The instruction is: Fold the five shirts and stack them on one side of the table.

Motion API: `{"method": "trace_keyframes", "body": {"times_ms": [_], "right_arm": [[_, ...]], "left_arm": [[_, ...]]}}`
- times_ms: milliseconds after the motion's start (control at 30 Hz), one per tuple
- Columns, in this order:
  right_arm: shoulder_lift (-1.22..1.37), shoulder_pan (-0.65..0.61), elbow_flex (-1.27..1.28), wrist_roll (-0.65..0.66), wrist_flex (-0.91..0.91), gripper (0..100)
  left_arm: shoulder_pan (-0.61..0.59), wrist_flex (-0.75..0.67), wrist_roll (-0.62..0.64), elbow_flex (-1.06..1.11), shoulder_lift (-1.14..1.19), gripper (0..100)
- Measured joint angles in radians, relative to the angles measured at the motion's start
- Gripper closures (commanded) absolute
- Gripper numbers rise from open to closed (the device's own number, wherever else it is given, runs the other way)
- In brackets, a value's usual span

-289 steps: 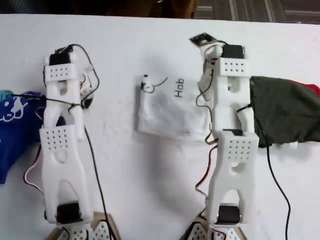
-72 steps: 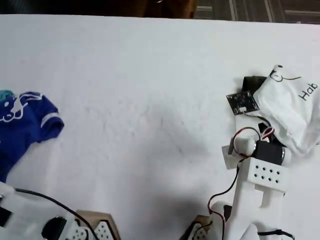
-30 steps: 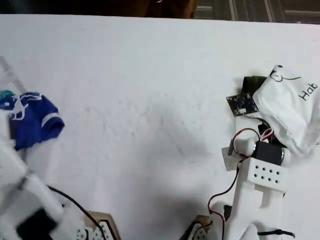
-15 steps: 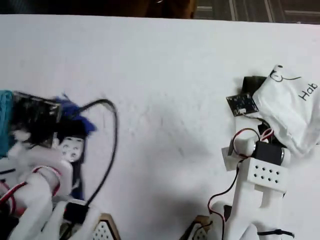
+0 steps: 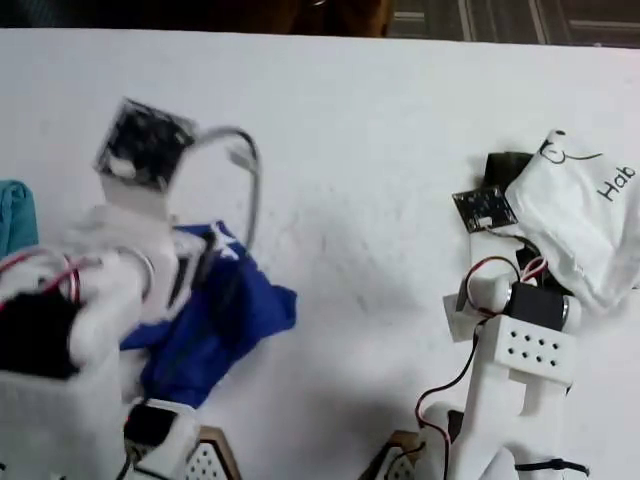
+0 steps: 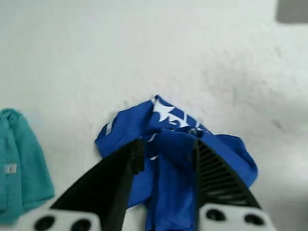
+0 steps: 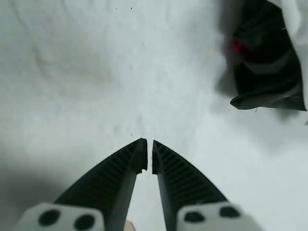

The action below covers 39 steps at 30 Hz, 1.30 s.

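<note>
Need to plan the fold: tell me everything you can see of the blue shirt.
The blue shirt is soft royal-blue cloth with white print and trim, crumpled into a bunched heap, neither flat nor folded. It lies on the white table, left of centre, apart from the teal shirt. The left claw is clamped on a gather of its cloth; nothing else touches it.

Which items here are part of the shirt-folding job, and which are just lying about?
Job: blue shirt, gripped by the left end effector; teal shirt; white shirt lying on a dark shirt.
Not the job: table; wooden arm base; right end effector, holding nothing.
</note>
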Motion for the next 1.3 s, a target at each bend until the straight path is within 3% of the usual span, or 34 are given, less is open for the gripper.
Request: {"method": "trace_keyframes", "body": {"times_ms": [267, 533, 667, 1000, 1133, 1300], "right_arm": [[0.000, -0.043, -0.002, -0.002, -0.057, 97.4], [0.034, -0.330, -0.204, -0.002, -0.057, 97.4], [0.181, -0.483, -0.359, -0.002, -0.011, 97.4], [0.591, -0.879, -0.766, -0.002, 0.161, 96.2], [0.657, -0.990, -0.813, -0.002, 0.161, 86.8], [0.750, -1.022, -0.821, -0.049, 0.114, 75.7]], "left_arm": [[-0.516, -0.003, -0.244, 0.064, 0.005, 82], [-1.031, -0.155, -0.551, 0.434, 0.009, 82], [-1.206, -0.226, -0.646, 0.537, 0.009, 82], [-1.312, -0.313, -0.675, 0.724, 0.009, 82], [-1.312, -0.324, -0.675, 0.769, 0.009, 82], [-1.312, -0.334, -0.675, 0.772, 0.009, 82]]}}
